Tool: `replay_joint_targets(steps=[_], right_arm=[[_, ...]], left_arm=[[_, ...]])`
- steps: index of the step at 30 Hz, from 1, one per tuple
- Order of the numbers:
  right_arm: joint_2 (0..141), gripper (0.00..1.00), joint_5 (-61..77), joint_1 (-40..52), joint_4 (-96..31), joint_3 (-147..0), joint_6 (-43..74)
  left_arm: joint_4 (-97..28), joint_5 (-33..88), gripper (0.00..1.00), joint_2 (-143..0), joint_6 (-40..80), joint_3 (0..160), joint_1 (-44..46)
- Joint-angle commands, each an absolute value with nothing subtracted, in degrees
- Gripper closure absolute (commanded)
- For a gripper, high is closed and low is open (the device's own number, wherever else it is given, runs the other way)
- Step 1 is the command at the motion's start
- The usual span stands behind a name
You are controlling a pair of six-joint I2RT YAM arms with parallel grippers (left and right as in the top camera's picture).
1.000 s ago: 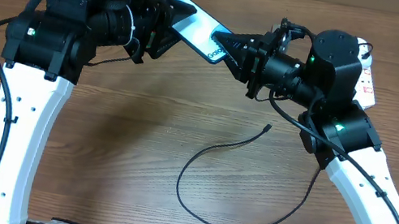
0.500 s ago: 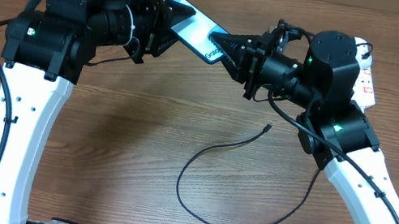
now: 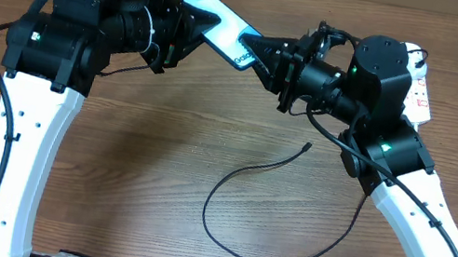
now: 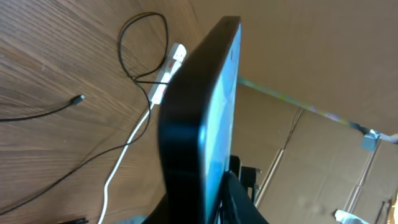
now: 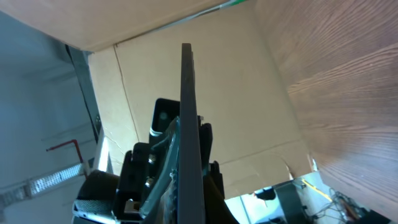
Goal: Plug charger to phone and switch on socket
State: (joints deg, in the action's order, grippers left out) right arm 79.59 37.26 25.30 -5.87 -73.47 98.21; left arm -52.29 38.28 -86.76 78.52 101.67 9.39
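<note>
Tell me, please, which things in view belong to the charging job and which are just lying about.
Job in hand:
- phone, gripped by the left gripper and the right gripper
- charger, its connector tip lying unplugged on the table
- socket

Lying about:
- cardboard boxes beyond the table

The overhead camera looked straight down on the table from well above, with the arm bases at the near edge, and took in the whole scene. The left wrist camera sat very close against the phone and sighted along its edge to the right, where the socket and the charger tip lay. Both also showed in the overhead view. The right wrist camera, equally close, looked leftward along the same phone's thin edge toward a cardboard wall.
</note>
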Motion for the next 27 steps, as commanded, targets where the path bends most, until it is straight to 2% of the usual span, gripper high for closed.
replay_joint_targets(steps=[1, 3, 5, 7, 10, 15, 19, 22, 23, 27], right_arm=[[77.8, 0.96, 40.2, 27.7, -5.6, -75.6, 97.1], [77.8, 0.96, 40.2, 28.1, -5.6, -75.6, 97.1], [77.8, 0.88, 40.2, 28.6, -5.7, -75.6, 97.1], [77.8, 0.74, 40.2, 28.8, -6.3, -75.6, 96.9], [77.8, 0.46, 40.2, 28.9, -6.7, -75.6, 92.7], [77.8, 0.19, 38.1, 28.7, -11.8, -75.6, 83.7], [77.8, 0.14, 34.4, 27.7, -19.8, -75.6, 75.2], [77.8, 0.10, 29.9, 26.8, -26.0, -75.6, 62.1], [77.9, 0.00, 25.6, 26.8, -30.3, -75.6, 56.9], [78.7, 0.00, 6.6, 26.9, -45.4, -75.1, 52.7]], left_arm=[[-51.6, 38.1, 0.94, -86.9, 78.5, 102.2, 9.8], [-51.6, 37.5, 0.96, -86.9, 78.5, 102.2, 9.8], [-51.6, 37.4, 0.96, -86.9, 78.5, 102.2, 9.8], [-51.6, 37.1, 0.96, -86.9, 78.5, 102.2, 9.8], [-51.7, 35.7, 0.96, -86.9, 78.4, 102.2, 9.8], [-53.6, 29.2, 0.96, -86.9, 75.1, 102.2, 9.8], [-58.5, 18.7, 0.96, -86.9, 74.2, 102.2, 9.8], [-62.4, 7.4, 0.96, -86.9, 69.6, 102.2, 9.8], [-64.6, 2.5, 0.96, -86.9, 66.3, 102.2, 9.8], [-70.0, -5.3, 0.96, -86.9, 57.5, 101.7, 9.8]])
